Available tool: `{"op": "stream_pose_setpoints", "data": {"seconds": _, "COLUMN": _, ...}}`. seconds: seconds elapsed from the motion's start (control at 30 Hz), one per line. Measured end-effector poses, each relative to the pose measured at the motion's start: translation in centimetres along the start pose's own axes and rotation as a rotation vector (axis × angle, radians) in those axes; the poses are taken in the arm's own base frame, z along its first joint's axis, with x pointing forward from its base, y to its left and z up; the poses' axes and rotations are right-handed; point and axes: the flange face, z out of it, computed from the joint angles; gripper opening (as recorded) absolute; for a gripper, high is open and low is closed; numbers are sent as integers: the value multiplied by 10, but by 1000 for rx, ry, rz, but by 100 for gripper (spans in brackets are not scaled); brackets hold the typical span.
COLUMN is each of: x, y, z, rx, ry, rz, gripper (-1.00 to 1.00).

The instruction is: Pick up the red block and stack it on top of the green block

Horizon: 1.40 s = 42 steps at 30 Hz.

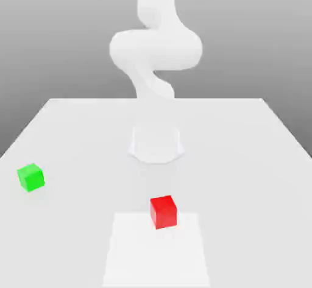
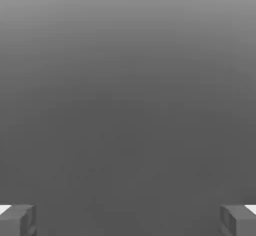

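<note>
white tabletop (image 1: 256, 159) fills the lower part of the exterior view, grey backdrop behind it. white robot arm (image 1: 155, 49) rises from a round base near the tabletop middle, bent over at the top, well above both blocks. a lighter square patch (image 1: 131, 256) lies on the tabletop at the near edge. red block (image 1: 163, 212) sits flat on the far edge of that patch, upright, nothing touching it. green block (image 1: 30, 177) sits on the bare tabletop toward the exterior view's left, well apart from the red block, a bit farther back. end effector (image 2: 128, 220) open, its two grey fingertips (image 2: 17, 220) spread wide apart, nothing between them, plain grey surface beyond.
</note>
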Motion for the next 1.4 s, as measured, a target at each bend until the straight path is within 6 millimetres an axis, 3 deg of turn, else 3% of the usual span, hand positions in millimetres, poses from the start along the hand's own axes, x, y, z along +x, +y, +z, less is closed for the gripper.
{"op": "stream_pose_setpoints", "data": {"seconds": 0.13, "x": -32, "y": 26, "z": 96, "rx": -98, "ry": -111, "rz": -51, "gripper": 0}}
{"op": "stream_pose_setpoints", "data": {"seconds": 0.3, "x": -91, "y": 77, "z": 195, "rx": -214, "ry": -256, "rz": -115, "gripper": 0}}
{"op": "stream_pose_setpoints", "data": {"seconds": 0.43, "x": -154, "y": 134, "z": 255, "rx": -311, "ry": -387, "rz": -168, "gripper": 0}}
{"op": "stream_pose_setpoints", "data": {"seconds": 0.57, "x": -226, "y": 202, "z": 303, "rx": -406, "ry": -528, "rz": -223, "gripper": 0}}
{"op": "stream_pose_setpoints", "data": {"seconds": 0.63, "x": -252, "y": 226, "z": 325, "rx": -430, "ry": -565, "rz": -239, "gripper": 0}}
{"op": "stream_pose_setpoints", "data": {"seconds": 0.77, "x": -274, "y": 248, "z": 351, "rx": -438, "ry": -577, "rz": -242, "gripper": 0}}
{"op": "stream_pose_setpoints", "data": {"seconds": 0.8, "x": -277, "y": 251, "z": 355, "rx": -439, "ry": -577, "rz": -242, "gripper": -100}}
{"op": "stream_pose_setpoints", "data": {"seconds": 1.07, "x": -275, "y": 249, "z": 353, "rx": -439, "ry": -578, "rz": -242, "gripper": -100}}
{"op": "stream_pose_setpoints", "data": {"seconds": 1.3, "x": -250, "y": 226, "z": 313, "rx": -440, "ry": -576, "rz": -239, "gripper": -100}}
{"op": "stream_pose_setpoints", "data": {"seconds": 1.4, "x": -220, "y": 242, "z": 309, "rx": -486, "ry": -532, "rz": -63, "gripper": -100}}
